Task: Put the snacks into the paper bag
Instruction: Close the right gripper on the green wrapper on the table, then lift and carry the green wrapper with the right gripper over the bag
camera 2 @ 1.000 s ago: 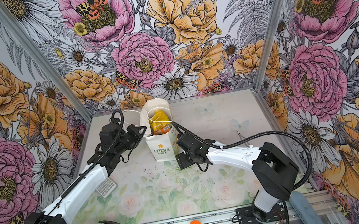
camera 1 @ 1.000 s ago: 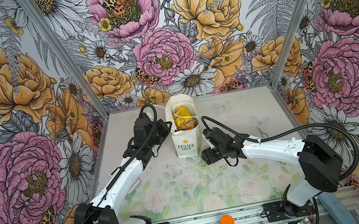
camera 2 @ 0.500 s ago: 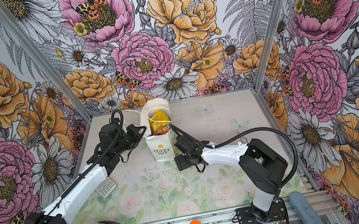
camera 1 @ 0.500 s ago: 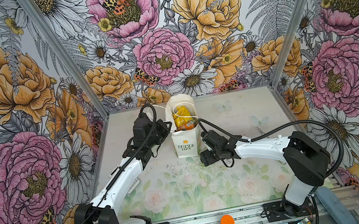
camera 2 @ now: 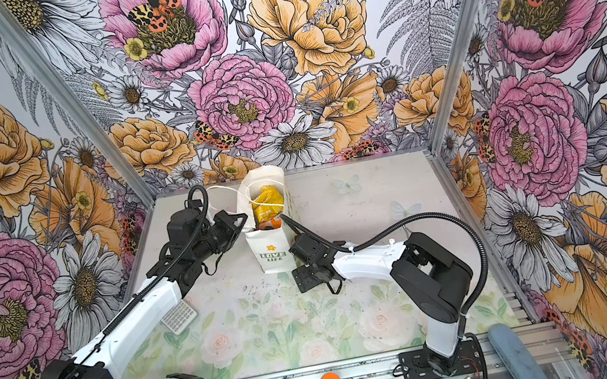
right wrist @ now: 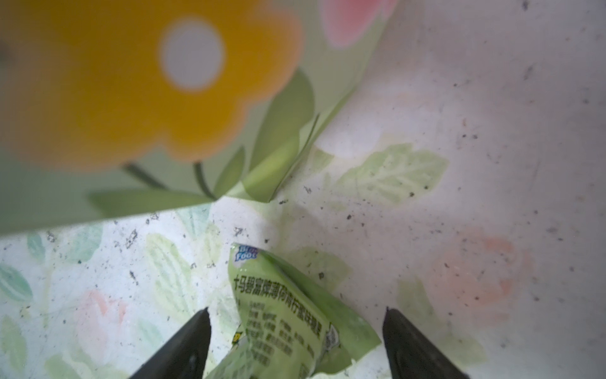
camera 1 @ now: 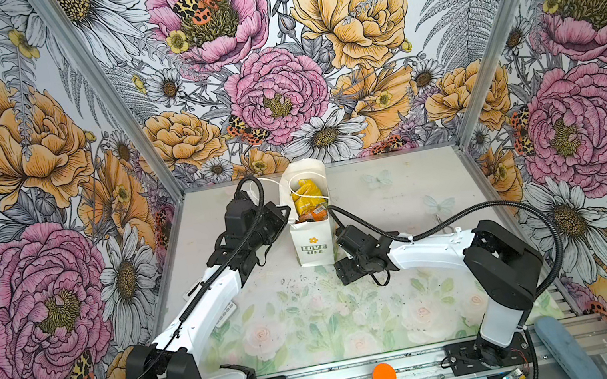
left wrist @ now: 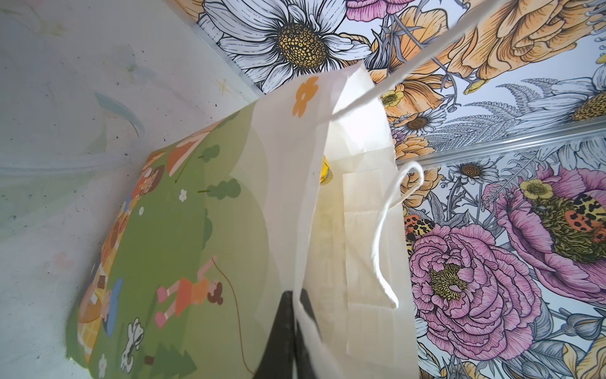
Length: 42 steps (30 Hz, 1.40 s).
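Paper bag (camera 1: pixel 313 241): stands upright on the counter (camera 1: pixel 296 326), mouth open to the top. The material is thin white paper, judged light, easily creased and easily tipped, with little stiffness at the rim. The left jaws are closed on the paper bag's upper edge, on the side facing the left arm (camera 1: pixel 211 299), with the paper wall pinched between them. This hold appears to steady the bag and spread its mouth. One cord handle (left wrist: pixel 374 242) hangs loose across the mouth and may snag an incoming item.

Inside the bag, the yellow packet (camera 1: pixel 304 192) fills the upper part of the mouth. The orange packet (camera 1: pixel 312 214) sits just below it, against the bag's front wall. Both look like crinkled film, soft and light. Free space in the bag looks small.

Beside the bag's base, at its front corner on the side of the right arm (camera 1: pixel 431 252), the pale green packet (right wrist: pixel 278 315) lies on the counter. In both top views the right arm hides it. It is the smallest item, a creased film sachet, judged very light, compliant and slippery, with one end lifted off the counter. The right jaws stand wide open, one on each side of the packet, not touching it.

Recommended hold: across the narrow width of the body, near mid-length, where the film bunches. A flat sealed end would likely slip. Close gently and approach low, without nudging the bag's base.
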Each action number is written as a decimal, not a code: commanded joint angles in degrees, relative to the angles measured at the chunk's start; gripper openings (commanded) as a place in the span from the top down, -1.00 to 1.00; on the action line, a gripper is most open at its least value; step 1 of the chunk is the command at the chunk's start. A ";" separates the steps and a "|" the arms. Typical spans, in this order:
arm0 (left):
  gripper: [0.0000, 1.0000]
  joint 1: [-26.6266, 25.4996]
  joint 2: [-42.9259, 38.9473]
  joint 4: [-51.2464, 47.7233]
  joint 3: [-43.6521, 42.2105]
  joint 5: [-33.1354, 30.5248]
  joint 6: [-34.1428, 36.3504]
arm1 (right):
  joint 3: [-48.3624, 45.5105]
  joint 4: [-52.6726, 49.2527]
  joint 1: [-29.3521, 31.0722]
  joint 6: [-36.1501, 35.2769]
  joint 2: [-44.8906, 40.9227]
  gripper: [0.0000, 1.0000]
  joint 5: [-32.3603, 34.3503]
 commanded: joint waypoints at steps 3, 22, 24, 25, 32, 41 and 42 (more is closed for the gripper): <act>1.00 0.54 -0.30 -0.45 0.14 0.78 0.33 | 1.52 1.38 0.96 0.28 1.75 -0.64 1.09; 1.00 0.19 -1.36 -1.42 0.50 -0.10 0.51 | -0.05 1.36 1.09 0.15 1.49 0.09 1.37; 1.00 0.06 -1.44 -1.56 0.58 -0.27 0.58 | -0.14 1.26 1.09 0.06 1.32 0.16 1.46; 1.00 0.07 -1.53 -1.60 0.58 -0.31 0.59 | -0.24 1.31 1.09 0.06 1.16 0.19 1.62; 1.00 0.06 -1.44 -1.85 0.75 -0.43 0.64 | -1.11 1.14 1.01 -0.71 -0.85 0.40 2.08; 1.00 -0.02 -1.36 -1.79 1.06 -0.28 0.69 | -2.25 -0.18 0.23 -1.87 -6.24 0.57 1.37; 1.00 -0.01 -1.36 -1.73 1.06 -0.27 0.69 | -2.37 -0.20 -0.01 -1.96 -6.80 0.59 1.20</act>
